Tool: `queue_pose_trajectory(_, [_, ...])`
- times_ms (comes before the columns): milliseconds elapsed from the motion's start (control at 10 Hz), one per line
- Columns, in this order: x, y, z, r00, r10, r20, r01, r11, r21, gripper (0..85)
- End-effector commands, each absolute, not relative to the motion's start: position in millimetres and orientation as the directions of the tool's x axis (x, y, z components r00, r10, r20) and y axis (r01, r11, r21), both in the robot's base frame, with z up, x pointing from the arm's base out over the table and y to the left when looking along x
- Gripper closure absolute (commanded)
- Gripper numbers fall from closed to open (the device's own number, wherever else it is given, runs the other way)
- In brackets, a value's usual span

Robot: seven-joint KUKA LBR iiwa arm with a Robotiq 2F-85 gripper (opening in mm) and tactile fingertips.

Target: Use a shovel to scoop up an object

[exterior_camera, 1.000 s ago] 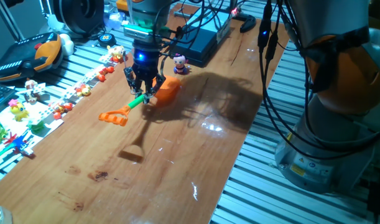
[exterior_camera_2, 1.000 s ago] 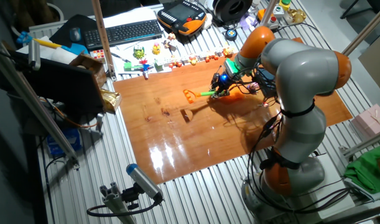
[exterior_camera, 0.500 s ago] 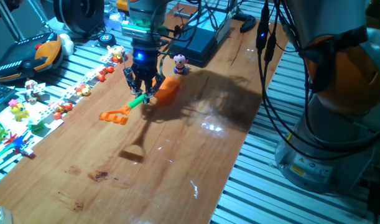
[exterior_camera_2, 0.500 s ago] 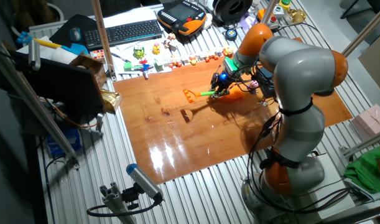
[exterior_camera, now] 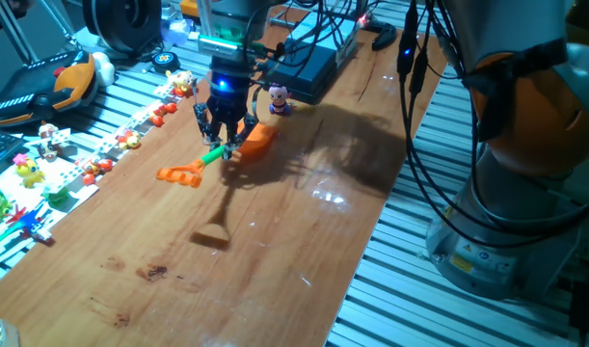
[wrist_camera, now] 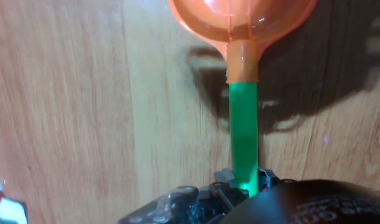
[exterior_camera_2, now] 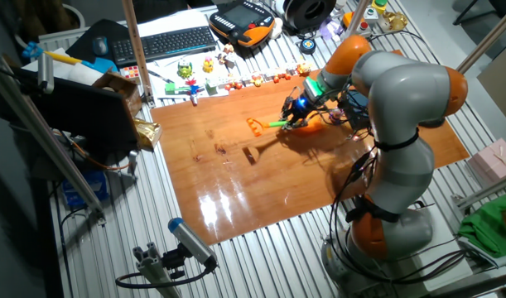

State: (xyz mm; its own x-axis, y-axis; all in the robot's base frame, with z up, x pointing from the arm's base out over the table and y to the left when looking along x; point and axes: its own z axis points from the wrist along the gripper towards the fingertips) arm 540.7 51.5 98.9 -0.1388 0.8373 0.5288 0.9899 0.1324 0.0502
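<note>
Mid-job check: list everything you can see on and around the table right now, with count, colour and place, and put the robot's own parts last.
shovel: one, orange blade and loop, green shaft, held off the wood near the table's far edge.
figurine: one, pink-purple head, on the wood just beyond the blade.
small toys: many, mostly red and yellow, in rows on the white strip along the table edge.
keyboard: one, black, off the table beyond the toys.
teach pendant: one, black and orange, beside the keyboard.
black box: one, behind the figurine.
table: one, brown wood.
arm: one, grey and orange.
gripper: one, shut on the green shaft.
</note>
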Motion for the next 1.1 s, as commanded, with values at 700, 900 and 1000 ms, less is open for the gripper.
queue_pose_trajectory(700, [524, 17, 107, -0.148, 0.833, 0.533, 0.989, 0.134, 0.064, 84.3])
queue_pose_trajectory(900, [519, 8, 102, -0.163, 0.827, 0.539, 0.987, 0.144, 0.077, 84.3])
queue_pose_trajectory(1000, [518, 6, 101, -0.166, 0.827, 0.537, 0.986, 0.145, 0.081, 84.3])
